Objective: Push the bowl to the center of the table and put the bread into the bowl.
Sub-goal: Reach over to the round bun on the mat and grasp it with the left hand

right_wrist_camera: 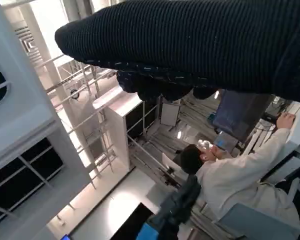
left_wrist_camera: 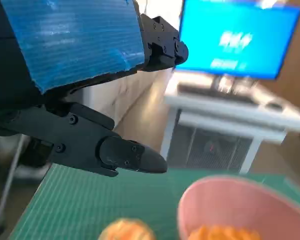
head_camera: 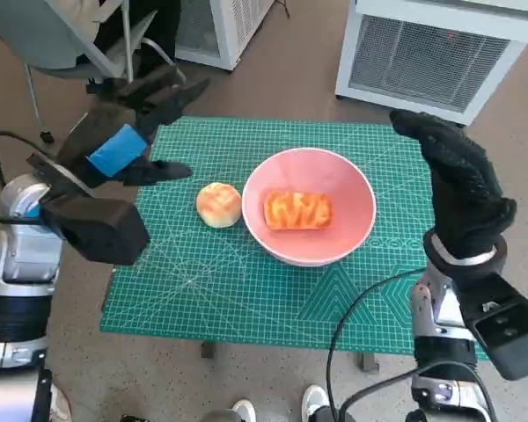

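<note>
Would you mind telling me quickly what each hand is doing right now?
Left hand: open, fingers spread, holding nothing, above the mat's left edge.
Right hand: raised, empty as far as visible; open or shut cannot be told.

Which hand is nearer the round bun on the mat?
Left. The left hand hovers just up-left of the bun; the right hand is beyond the bowl.

The bowl (head_camera: 310,207) is pink, pale along its rim. Inside it lies an orange bread (head_camera: 297,210) streaked with paler swirls. Just left of the bowl sits a round bun (head_camera: 218,204), golden on top and cream at its sides. The table (head_camera: 246,290) wears a teal-green mat ruled with a fine pale grid and diagonals. The left hand (head_camera: 132,145) is black with bright blue tape; the right hand (head_camera: 458,180) is in black knit.
</note>
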